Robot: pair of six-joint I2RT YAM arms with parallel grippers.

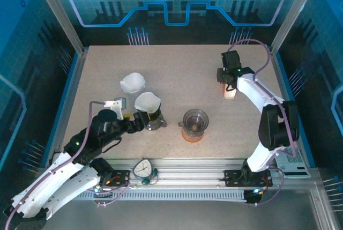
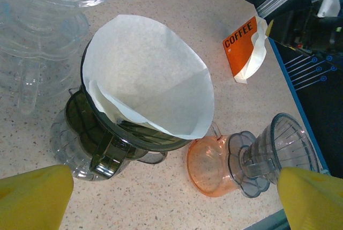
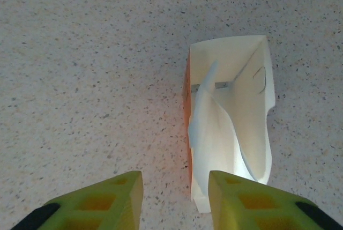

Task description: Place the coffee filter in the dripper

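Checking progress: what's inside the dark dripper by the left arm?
A white paper filter sits open in the dark dripper, its rim above the edge. The paper covers the dripper's inside; whether it is seated fully cannot be seen.

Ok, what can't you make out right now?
Left wrist: the filter covers the cone of the dark dripper, so how deep it sits is hidden.
Left wrist: the clear dripper at top left is cut off by the frame edge.
Right wrist: folded white paper hides how many filters remain in the coffee box.

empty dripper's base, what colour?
Translucent orange base, beneath the clear dripper; clearest in the left wrist view.
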